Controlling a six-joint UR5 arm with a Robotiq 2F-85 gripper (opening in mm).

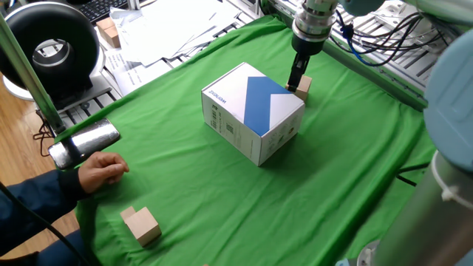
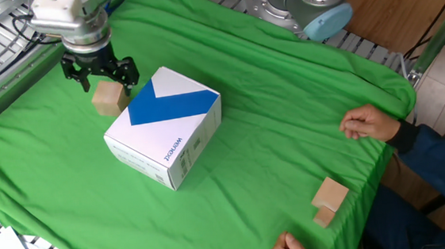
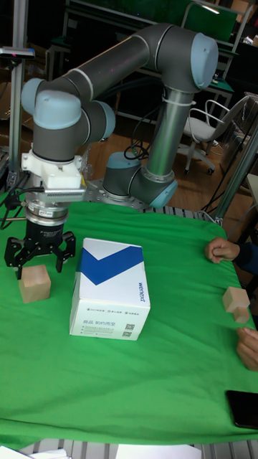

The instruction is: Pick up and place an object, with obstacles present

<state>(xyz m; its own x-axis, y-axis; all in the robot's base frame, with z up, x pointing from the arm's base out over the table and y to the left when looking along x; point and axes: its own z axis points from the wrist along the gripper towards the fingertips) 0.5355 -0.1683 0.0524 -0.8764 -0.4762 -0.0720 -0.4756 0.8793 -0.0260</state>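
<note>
Tall fixed view: gripper (image 3: 41, 252) hangs just above the cube (image 3: 35, 283), jaws spread wide, nothing held. Fingertips sit at about the level of the cube's top face, one to each side. Cube lies directly below and a touch forward of the pincer, so the coming move reads as a short straight descent to straddle it, then close.

Other fixed view: gripper (image 2: 99, 73) over cube (image 2: 109, 97); cube rests flat on the green cloth (image 2: 287, 135), faces roughly square, no long axis to favour. Only one arm on the rig, so no choice of hand.

Box (image 2: 165, 127) stands just beside the cube, on the pincer's inner side. The gap between them looks narrow; the finger nearest the box has little room, and that is the likely snag.

One fixed view: cube (image 1: 304, 86) mostly hidden behind the box (image 1: 251, 111) and gripper (image 1: 298, 83). Cloth lies smooth around it. A second block (image 1: 140, 224) and a person's hand (image 1: 102, 170) are well apart, far side of the box.
</note>
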